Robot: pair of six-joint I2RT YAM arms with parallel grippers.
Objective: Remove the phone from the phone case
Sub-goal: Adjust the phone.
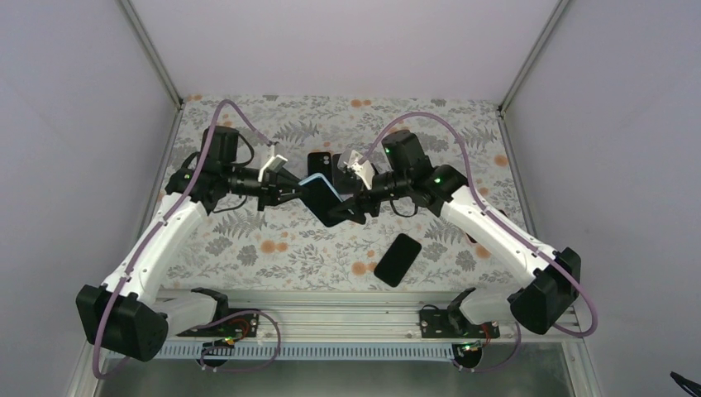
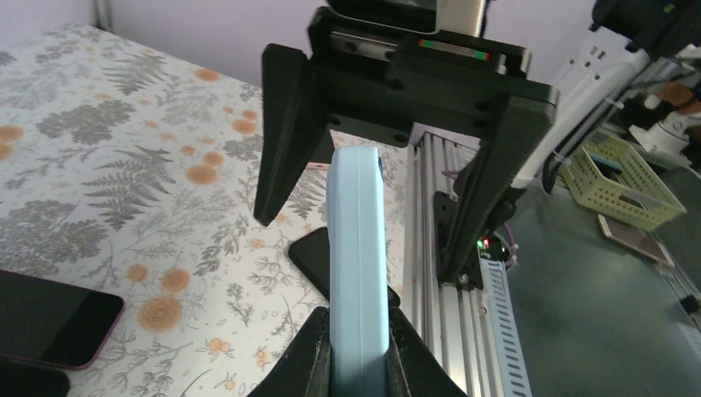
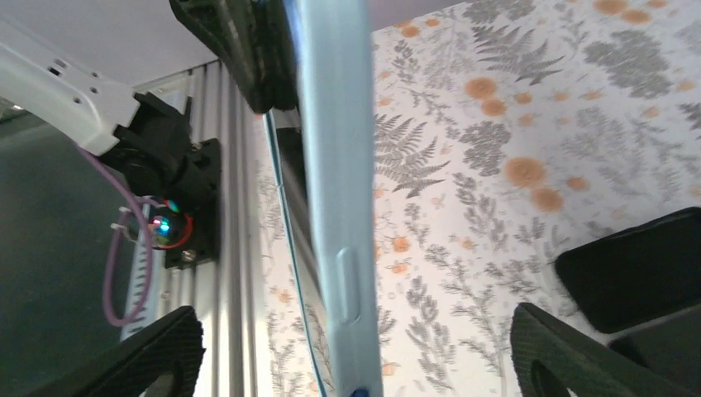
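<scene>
While the left gripper (image 2: 357, 347) pinches just 1 end of the light blue silicone phone case (image 2: 357, 231), held on edge in the air above the floral-patterned table (image 2: 124, 165), a hard push from the other arm could twist it loose and drop it. Should the dark slab phone (image 3: 289, 190), seemingly parting from the case along 1 side, spring free unheld, it could fall onto the loose black phone (image 1: 398, 259) below. The right gripper (image 3: 355, 347) stands spread wide, its 2 fingers (image 3: 570, 356) flanking the case without touching it
</scene>
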